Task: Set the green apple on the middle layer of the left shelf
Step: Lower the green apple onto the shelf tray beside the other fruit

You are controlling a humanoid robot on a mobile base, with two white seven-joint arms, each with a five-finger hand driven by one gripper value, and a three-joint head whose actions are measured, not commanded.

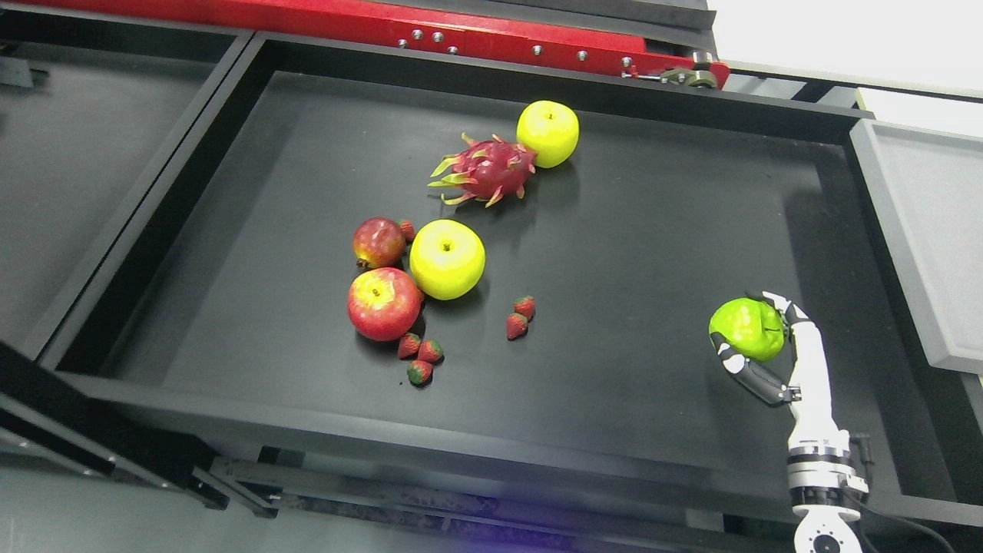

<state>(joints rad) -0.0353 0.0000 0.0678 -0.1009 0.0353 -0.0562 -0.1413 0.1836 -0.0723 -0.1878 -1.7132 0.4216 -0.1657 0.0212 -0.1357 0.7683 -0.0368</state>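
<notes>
A bright green apple [746,329] is at the right of the black tray [660,230], held in my right hand [756,338]. The hand's fingers curl around it from the right and below, thumb under its left side. The right arm rises from the bottom right edge. I cannot tell whether the apple rests on the tray floor or is lifted. The left arm does not show. No shelf layers are distinguishable in this view.
On the tray lie two yellow apples [447,259] [547,133], a dragon fruit [485,170], two red apples [383,303] [378,242] and several strawberries [516,326]. A grey tray [921,230] is at the right, a dark one [69,169] at the left, a red beam [384,23] behind.
</notes>
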